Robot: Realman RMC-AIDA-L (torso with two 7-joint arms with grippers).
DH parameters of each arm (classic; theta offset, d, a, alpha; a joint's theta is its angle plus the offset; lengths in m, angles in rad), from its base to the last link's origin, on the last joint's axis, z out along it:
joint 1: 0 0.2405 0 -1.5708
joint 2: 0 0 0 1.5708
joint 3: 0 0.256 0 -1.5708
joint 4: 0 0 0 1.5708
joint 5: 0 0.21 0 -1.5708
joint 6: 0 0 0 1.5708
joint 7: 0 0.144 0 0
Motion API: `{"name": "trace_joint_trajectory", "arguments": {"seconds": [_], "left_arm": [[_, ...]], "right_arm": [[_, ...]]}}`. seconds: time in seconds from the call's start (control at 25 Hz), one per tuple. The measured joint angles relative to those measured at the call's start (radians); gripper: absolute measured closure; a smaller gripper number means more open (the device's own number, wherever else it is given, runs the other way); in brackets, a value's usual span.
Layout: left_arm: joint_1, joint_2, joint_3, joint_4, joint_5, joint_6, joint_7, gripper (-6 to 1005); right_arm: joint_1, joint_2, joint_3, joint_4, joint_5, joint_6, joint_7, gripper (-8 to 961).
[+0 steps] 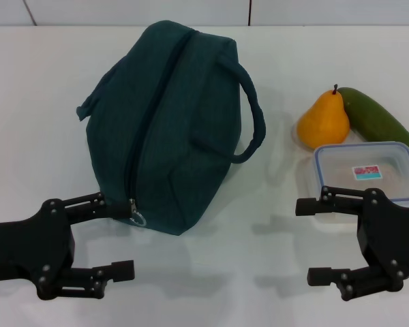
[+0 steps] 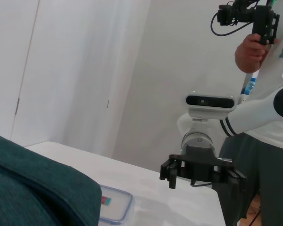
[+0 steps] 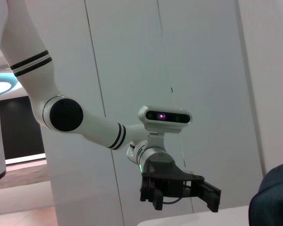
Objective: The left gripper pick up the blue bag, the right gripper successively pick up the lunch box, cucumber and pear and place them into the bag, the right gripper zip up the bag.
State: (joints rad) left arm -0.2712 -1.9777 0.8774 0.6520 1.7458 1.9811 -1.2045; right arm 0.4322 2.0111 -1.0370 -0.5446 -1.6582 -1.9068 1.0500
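Starting first step: my left pincer [image 1: 112, 235], fingers apart, sits by blue bag [image 1: 167, 122] near zipper end, seemingly not touching. Bag lies zipped on surface [image 1: 41, 82]. My right pincer [image 1: 317, 242], also apart, waits beside lunch box [image 1: 368, 172]. Next: grip bag fabric, lift.

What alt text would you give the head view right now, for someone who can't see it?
A zipped-shut blue bag lies on a white table, with a pear, cucumber and lidded lunch box clustered to its right. Both claws are open and empty at the near edge: the left claw by the bag's zipper pull, the right claw beside the lunch box.
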Motion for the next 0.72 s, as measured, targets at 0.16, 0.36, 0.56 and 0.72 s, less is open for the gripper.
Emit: {"name": "trace_joint_trajectory", "arguments": {"seconds": [0.16, 0.36, 0.56, 0.72], "left_arm": [[-0.001, -0.001, 0.0, 0.0, 0.0, 0.001, -0.003, 137], [-0.002, -0.001, 0.0, 0.0, -0.002, 0.001, 0.0, 137], [-0.011, 0.003, -0.008, 0.0, -0.042, 0.03, -0.003, 137], [-0.018, 0.013, -0.082, 0.003, -0.153, 0.049, -0.017, 138]], "right_arm": [[0.005, 0.0, 0.0, 0.0, 0.0, -0.002, 0.008, 93], [0.007, 0.0, 0.0, 0.0, 0.0, -0.004, 0.016, 93], [0.008, 0.0, 0.004, 0.0, 0.002, -0.002, 0.016, 93], [0.008, -0.001, 0.008, 0.0, 0.008, 0.003, 0.016, 93]]}}
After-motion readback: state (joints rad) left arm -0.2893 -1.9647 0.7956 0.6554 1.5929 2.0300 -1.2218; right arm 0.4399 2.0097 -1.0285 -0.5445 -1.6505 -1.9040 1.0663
